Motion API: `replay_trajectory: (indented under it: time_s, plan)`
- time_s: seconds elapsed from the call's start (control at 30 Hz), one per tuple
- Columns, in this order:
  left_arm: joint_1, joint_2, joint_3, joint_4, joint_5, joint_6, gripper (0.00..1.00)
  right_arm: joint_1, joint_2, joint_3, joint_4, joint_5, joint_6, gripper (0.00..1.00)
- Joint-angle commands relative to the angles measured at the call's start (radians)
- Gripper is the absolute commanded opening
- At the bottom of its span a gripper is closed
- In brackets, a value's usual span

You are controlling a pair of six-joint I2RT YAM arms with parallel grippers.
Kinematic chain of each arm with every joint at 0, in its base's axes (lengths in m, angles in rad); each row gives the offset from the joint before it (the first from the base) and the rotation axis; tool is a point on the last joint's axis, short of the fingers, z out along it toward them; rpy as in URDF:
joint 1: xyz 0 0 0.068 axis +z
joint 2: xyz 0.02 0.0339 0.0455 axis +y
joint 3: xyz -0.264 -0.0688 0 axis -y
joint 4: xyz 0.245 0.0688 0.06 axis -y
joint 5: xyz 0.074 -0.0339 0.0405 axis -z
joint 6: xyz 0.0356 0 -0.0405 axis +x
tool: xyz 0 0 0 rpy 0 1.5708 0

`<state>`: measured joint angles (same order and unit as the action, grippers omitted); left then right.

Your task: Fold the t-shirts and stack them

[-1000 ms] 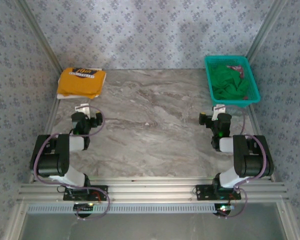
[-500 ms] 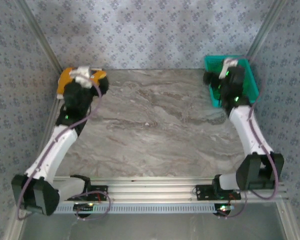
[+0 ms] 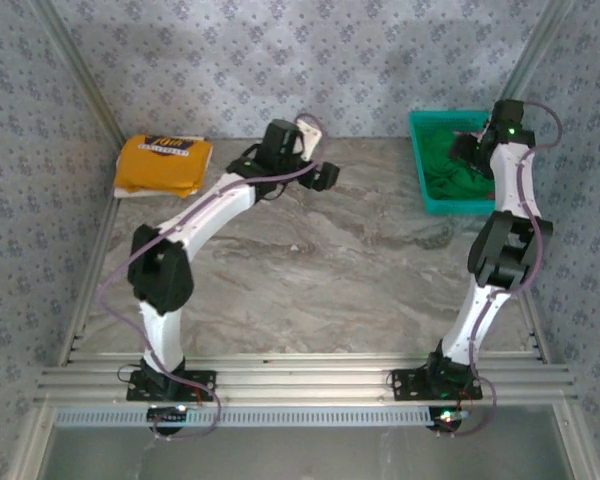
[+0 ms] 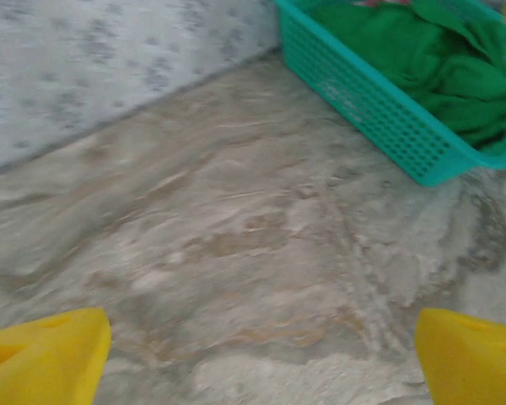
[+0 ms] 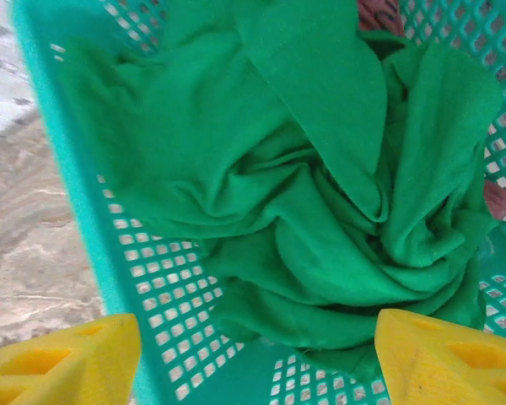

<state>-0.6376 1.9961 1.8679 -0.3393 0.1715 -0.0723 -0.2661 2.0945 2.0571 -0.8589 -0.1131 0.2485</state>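
A yellow-orange t-shirt (image 3: 163,163) with dark print lies folded at the back left of the table. A bright green t-shirt (image 5: 304,169) is crumpled in the teal basket (image 5: 118,253) at the back right, also seen from above as the green t-shirt (image 3: 460,172). Bits of a pink t-shirt (image 5: 378,12) peek out under it. My right gripper (image 5: 257,367) hovers open over the basket's near side, above the green cloth and gripping nothing. My left gripper (image 4: 257,371) is open above bare table at the middle back, facing the basket (image 4: 379,110).
The marble table (image 3: 300,270) is walled by patterned panels on three sides. Metal rails (image 3: 300,380) run along the near edge by the arm bases. The right arm's elbow (image 3: 508,250) stands high at the right side.
Both arms unfolded from near their bases. The left gripper went to the yellow-orange shirt, then swung right to the middle back. The right gripper reached over the basket and stays there.
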Motion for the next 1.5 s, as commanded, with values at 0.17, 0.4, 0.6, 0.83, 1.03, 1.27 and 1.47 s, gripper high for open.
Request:
replay_trajectory:
  time_s: [0.17,0.4,0.6,0.83,1.03,1.27,1.47]
  plan:
    - [-0.05,0.153,0.239,0.0,0.118,-0.02,0.94,0.001,0.192,0.199,-0.109,-0.005,-0.045,0.73]
    - [-0.055,0.117,0.128,0.026,0.111,-0.033,0.94,-0.002,0.341,0.33,-0.095,-0.012,-0.058,0.59]
    - [-0.055,0.04,-0.034,0.098,0.085,-0.049,0.94,0.016,0.37,0.412,-0.129,-0.007,-0.066,0.14]
    - [-0.055,-0.025,-0.128,0.113,0.035,-0.043,0.95,0.067,0.154,0.438,-0.177,0.085,-0.058,0.0]
    - [-0.05,-0.144,-0.233,0.161,-0.058,-0.013,0.95,0.195,-0.013,0.572,-0.172,0.155,-0.126,0.0]
    - [-0.027,-0.309,-0.426,0.308,-0.2,-0.008,0.96,0.473,-0.119,0.689,-0.103,0.145,-0.264,0.0]
    - [0.026,-0.502,-0.658,0.443,-0.353,-0.05,0.98,0.644,-0.129,0.591,-0.004,0.046,-0.257,0.05]
